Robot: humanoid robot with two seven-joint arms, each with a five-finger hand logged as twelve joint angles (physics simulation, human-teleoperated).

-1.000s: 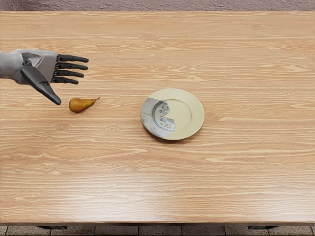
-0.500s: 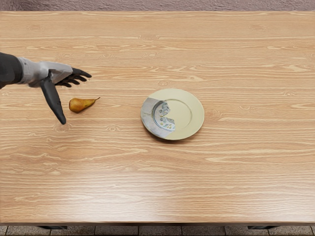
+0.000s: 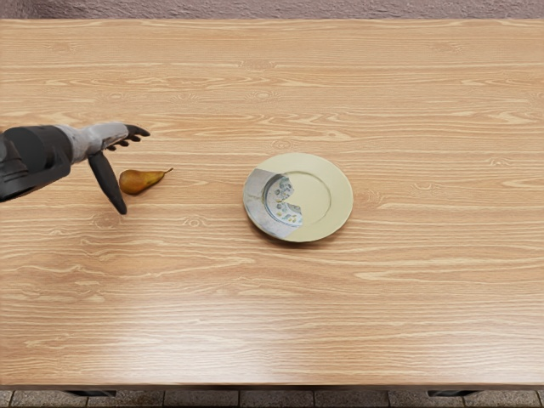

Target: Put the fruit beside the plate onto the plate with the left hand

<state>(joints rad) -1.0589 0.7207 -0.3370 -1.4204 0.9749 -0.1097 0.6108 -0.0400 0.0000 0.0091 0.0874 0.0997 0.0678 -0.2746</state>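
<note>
Beside the thumb (image 3: 109, 180) of the left hand (image 3: 102, 140), the pear (image 3: 138, 180) is found ungrasped. The fingers (image 3: 132, 133) are spread open, presumably so that it can be enclosed.

The left arm (image 3: 34, 157) is cut off by the picture's left edge. The left hand (image 3: 104, 136) shows edge-on, so only the dark tips of its fingers (image 3: 134, 132) appear past the palm. Whether its thumb (image 3: 109, 183) touches the pear (image 3: 143, 179) cannot be told, and the table (image 3: 382, 323) runs past both side edges.
</note>
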